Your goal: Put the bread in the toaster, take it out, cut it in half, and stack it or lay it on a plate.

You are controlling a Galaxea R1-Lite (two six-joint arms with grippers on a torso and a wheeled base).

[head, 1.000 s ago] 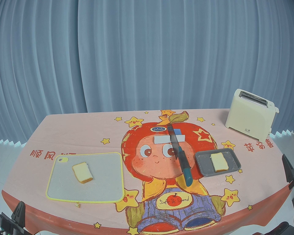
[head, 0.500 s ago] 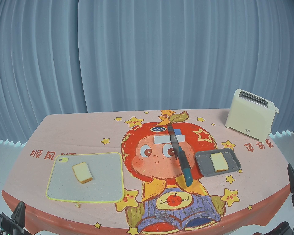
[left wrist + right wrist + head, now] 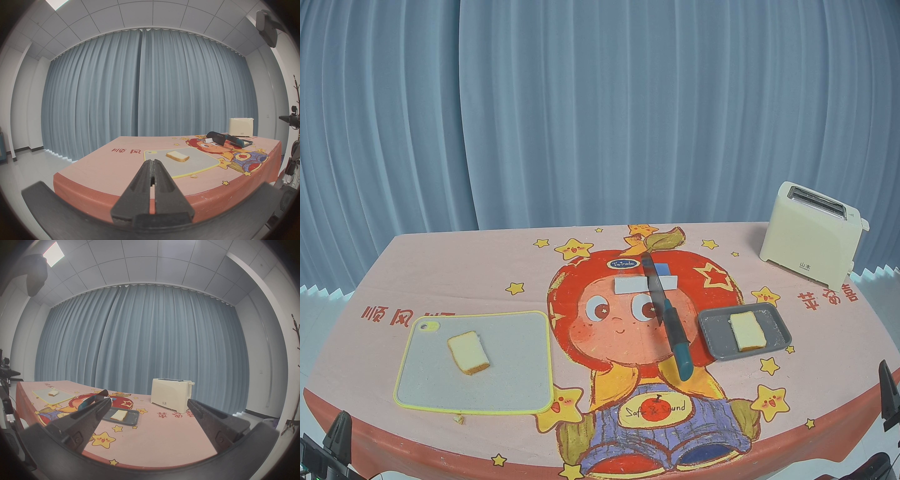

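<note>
One half slice of bread (image 3: pixel 467 352) lies on the cutting board (image 3: pixel 506 387) at the front left of the table. Another half (image 3: pixel 747 330) lies on the grey plate (image 3: pixel 715 331) at the right. Between them the teal-handled knife (image 3: pixel 672 325) lies on the cloth, and the cream toaster (image 3: pixel 812 234) stands at the back right. My left gripper (image 3: pixel 152 165) is shut and empty, off the table's front left edge, in line with the board's bread (image 3: pixel 177 156). My right gripper (image 3: pixel 148 404) is open and empty, off the right front edge, facing the plate (image 3: pixel 134 419) and toaster (image 3: pixel 171 394).
A small white and blue card (image 3: pixel 647 280) lies under the knife blade. A crumb (image 3: pixel 460 419) sits by the board's front edge. The table's back left is bare cloth, and a blue curtain hangs behind.
The right gripper's finger at the head view's right edge has dropped lower, toward the table's front edge. Bread, knife, plate and left gripper have stayed put.
</note>
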